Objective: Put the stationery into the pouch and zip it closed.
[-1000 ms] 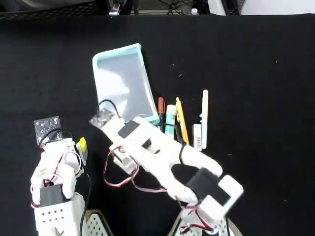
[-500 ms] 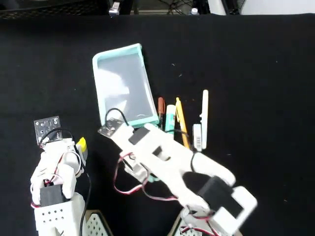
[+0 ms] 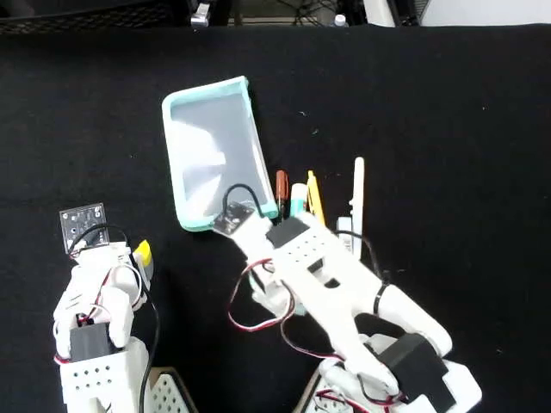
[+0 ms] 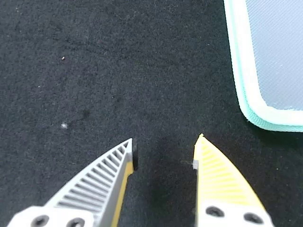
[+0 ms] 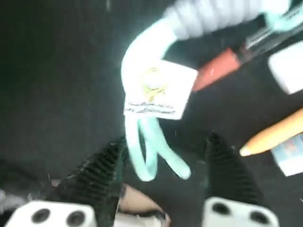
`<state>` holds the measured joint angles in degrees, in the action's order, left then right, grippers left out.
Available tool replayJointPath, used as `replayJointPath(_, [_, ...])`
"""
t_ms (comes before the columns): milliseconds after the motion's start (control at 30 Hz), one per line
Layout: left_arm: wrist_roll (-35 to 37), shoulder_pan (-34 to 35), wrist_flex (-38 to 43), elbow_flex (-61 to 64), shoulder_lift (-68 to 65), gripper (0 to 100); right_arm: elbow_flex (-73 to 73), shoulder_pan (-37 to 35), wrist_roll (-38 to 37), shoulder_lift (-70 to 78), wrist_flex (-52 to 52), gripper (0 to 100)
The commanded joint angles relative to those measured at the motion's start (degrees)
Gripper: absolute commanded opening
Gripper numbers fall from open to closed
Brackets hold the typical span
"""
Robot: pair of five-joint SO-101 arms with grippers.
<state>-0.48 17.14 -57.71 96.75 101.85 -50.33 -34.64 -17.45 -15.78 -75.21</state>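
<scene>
The clear pouch [image 3: 211,151] with a teal border lies flat at the table's middle left. Beside its near right corner lie a brown pen [image 3: 281,184], a teal marker [image 3: 298,199], an orange pencil [image 3: 314,196], a white pen [image 3: 358,194] and a small white piece [image 3: 344,234]. My right gripper [image 5: 165,146] is open at the pouch's near end, with the pouch's teal loop [image 5: 152,149] and white tag [image 5: 160,90] between its fingers. My left gripper [image 4: 164,149] stands open over bare cloth, the pouch's corner [image 4: 265,80] a little ahead of it.
The right arm [image 3: 344,292] stretches from the front edge over the near ends of the pens. The left arm [image 3: 99,301] stays folded at the front left, with a small circuit board [image 3: 82,224] on it. Black cloth covers the whole table.
The right arm has swung to the right, carrying its gripper from the pouch's near left corner to its near right corner by the pens. The left arm has not moved.
</scene>
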Motion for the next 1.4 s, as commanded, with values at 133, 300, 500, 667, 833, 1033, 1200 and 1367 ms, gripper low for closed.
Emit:
replayJointPath(133, [0.5,0.0,1.2,0.7,-0.1,22,12.9,1.1,-3.3,-1.9,-9.2,21.6])
replayJointPath(300, [0.5,0.0,1.2,0.7,-0.1,22,21.4,0.9,3.0,-1.3,-7.8,21.7])
replayJointPath(500, [0.5,0.0,1.2,0.7,-0.1,22,22.5,-1.3,15.7,6.2,-0.9,28.9])
replayJointPath(667, [0.5,0.0,1.2,0.7,-0.1,22,26.7,-4.0,19.2,17.5,0.8,34.2])
replayJointPath(833, [0.5,0.0,1.2,0.7,-0.1,22,33.4,-2.7,19.7,27.0,0.8,26.3])
replayJointPath(1033, [0.5,0.0,1.2,0.7,0.0,22,40.0,-1.5,22.9,34.7,1.0,25.9])
replayJointPath(1200, [0.5,0.0,1.2,0.7,0.0,22,43.9,-1.5,23.9,39.8,0.8,24.7])
replayJointPath(1367, [0.5,0.0,1.2,0.7,0.0,22,46.4,-1.6,23.2,43.2,1.2,7.4])
